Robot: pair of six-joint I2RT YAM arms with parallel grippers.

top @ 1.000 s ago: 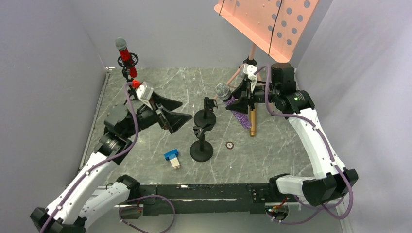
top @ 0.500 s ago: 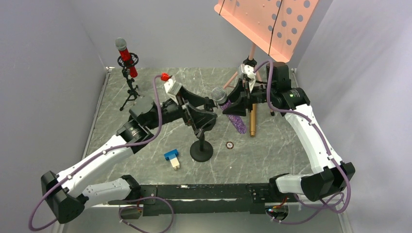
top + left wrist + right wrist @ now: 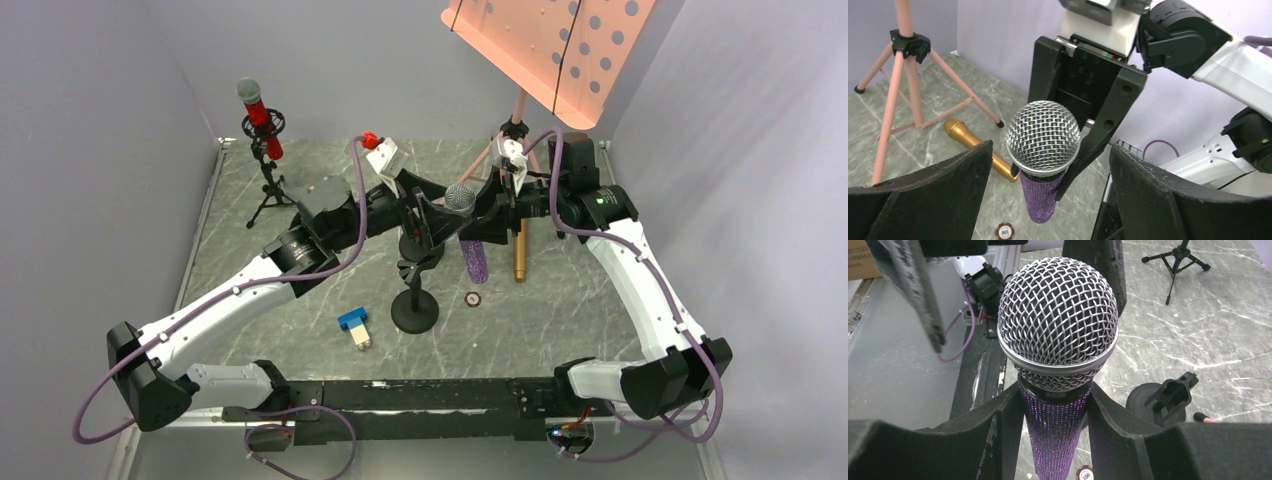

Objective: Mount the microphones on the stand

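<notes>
Purple microphone (image 3: 1057,320): we see it upright in the air at the centre of the top view, mesh head up and glittery body hanging down, clear of the tabletop (image 3: 560,300).
Right hand (image 3: 1054,402): partly closed and clamped on the glittery body just under the head collar, a pad on each side.
Left hand (image 3: 438,214): jaws wide apart and holding nothing. In its own view the mesh head sits between its two pads, touching neither.
Step, as we judge it: a handover or a two-handed steadying, with the seating in a clip not yet done.
Round-base stands: two black ones, one at lower centre (image 3: 414,312) and one just above it (image 3: 421,241), both without a microphone and partly under the left arm.
Risk, grip: if we close the left hand on the round mesh, it could slide off or tilt the microphone in the right hand's hold.
Risk, release: if the right hand lets go early, the microphone falls onto the stands.
Risk, crowding: the two hands are nearly touching, and a bump could topple a stand.
Red microphone (image 3: 252,100): already seated in the tripod stand (image 3: 268,190), upper left.
Gold microphone (image 3: 979,147): lying on the tabletop, right of centre, by the pink music stand (image 3: 548,45).
</notes>
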